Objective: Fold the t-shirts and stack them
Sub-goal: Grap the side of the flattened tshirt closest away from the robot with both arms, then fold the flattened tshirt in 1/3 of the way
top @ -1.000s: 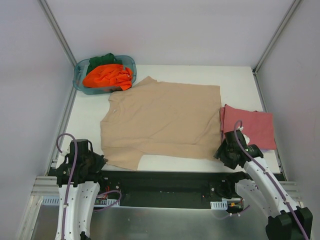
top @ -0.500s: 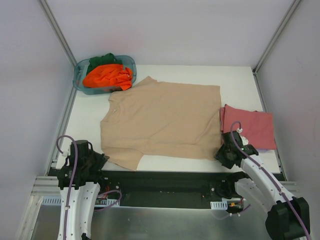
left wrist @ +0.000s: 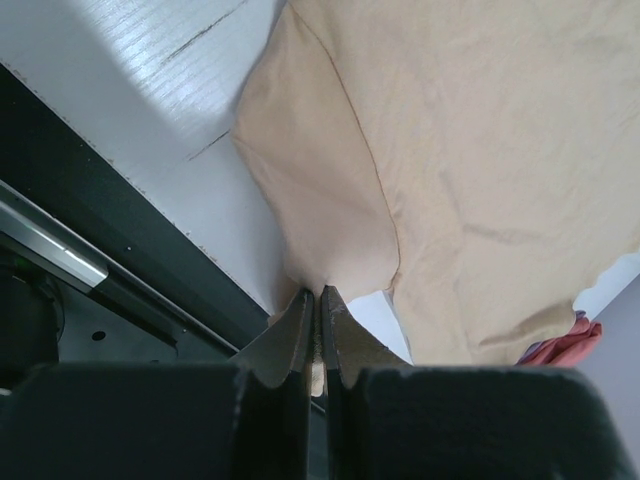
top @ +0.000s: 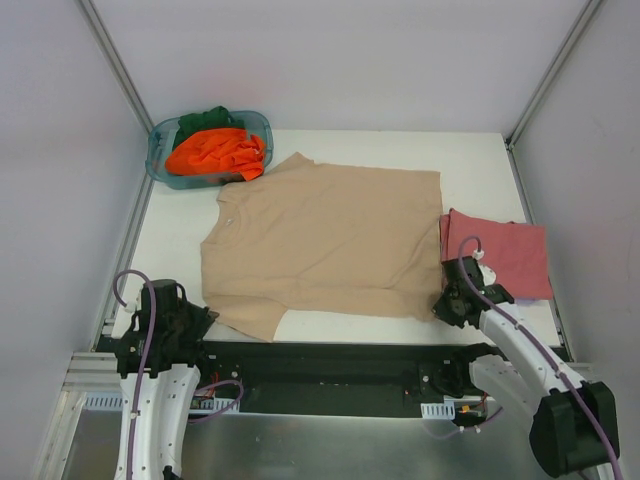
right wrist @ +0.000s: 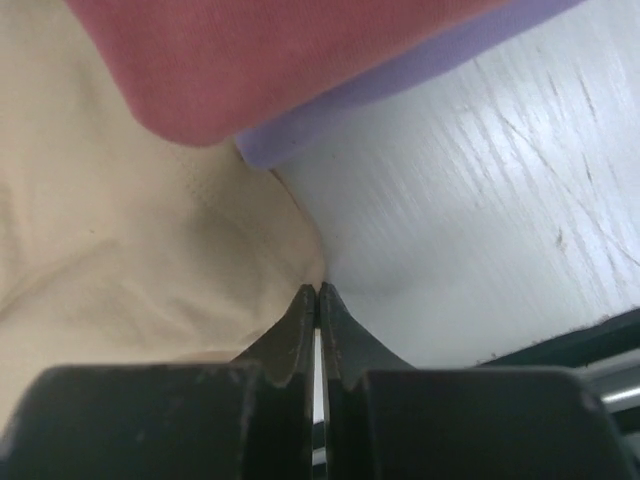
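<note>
Left gripper [left wrist: 318, 300]: jaws pressed together, pinching the edge of the near sleeve of the tan-beige cotton short-sleeved t-shirt [left wrist: 480, 150]. The pinch point lies just beside the near edge of the white table [left wrist: 150, 90].

Right gripper [right wrist: 317, 292]: jaws closed to a sliver, the tips nipping the near hem corner of the same tan-beige shirt at table level.

The tan-beige shirt lies spread flat across the middle of the table, collar to the left and hem to the right.

Just beside the hem, on the right, rests a folded dusty red t-shirt [top: 505, 255]. A folded lavender t-shirt [right wrist: 330, 125] shows beneath its edge.

At the far left corner stands a teal see-through plastic tub [top: 158, 150]. It holds a crumpled bright orange t-shirt [top: 215, 150], with a dark green t-shirt [top: 205, 120] behind it. The tan-beige shirt's far sleeve reaches near this tub.
</note>
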Motion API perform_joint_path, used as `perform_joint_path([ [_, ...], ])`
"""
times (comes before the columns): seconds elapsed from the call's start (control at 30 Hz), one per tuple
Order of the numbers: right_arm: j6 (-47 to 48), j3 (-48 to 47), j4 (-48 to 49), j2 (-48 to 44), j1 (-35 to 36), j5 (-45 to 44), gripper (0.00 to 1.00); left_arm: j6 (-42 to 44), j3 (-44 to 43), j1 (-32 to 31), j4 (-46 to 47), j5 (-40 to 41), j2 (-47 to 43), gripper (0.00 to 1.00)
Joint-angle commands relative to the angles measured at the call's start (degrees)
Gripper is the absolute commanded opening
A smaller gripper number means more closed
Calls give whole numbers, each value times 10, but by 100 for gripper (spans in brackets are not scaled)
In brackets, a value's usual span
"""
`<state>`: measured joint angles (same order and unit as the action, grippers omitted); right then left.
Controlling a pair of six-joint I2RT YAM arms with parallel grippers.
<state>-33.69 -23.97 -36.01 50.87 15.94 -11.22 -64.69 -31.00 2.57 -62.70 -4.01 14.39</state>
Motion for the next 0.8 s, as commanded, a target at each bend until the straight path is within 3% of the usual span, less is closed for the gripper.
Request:
perform_joint_path([
  [0.0, 13, -35, -112, -71, -4, 1, 1, 8, -42, -4, -45, 11, 2, 0],
  [0.13, 23, -92, -229, -150, -6, -7, 1, 8, -86, -3, -91, 25, -3, 0],
  [0.4, 4, -154, -397, -214, -7, 3, 1, 0, -130, -3, -167, 5, -39, 0],
  [0.6, 22, -144, -391, -228, -7, 15, 1, 4, -144, -4, -192, 11, -65, 0],
  [0.77, 35, -138, -356, -203, -7, 23, 1, -4, -85, -3, -120, -34, -67, 0],
])
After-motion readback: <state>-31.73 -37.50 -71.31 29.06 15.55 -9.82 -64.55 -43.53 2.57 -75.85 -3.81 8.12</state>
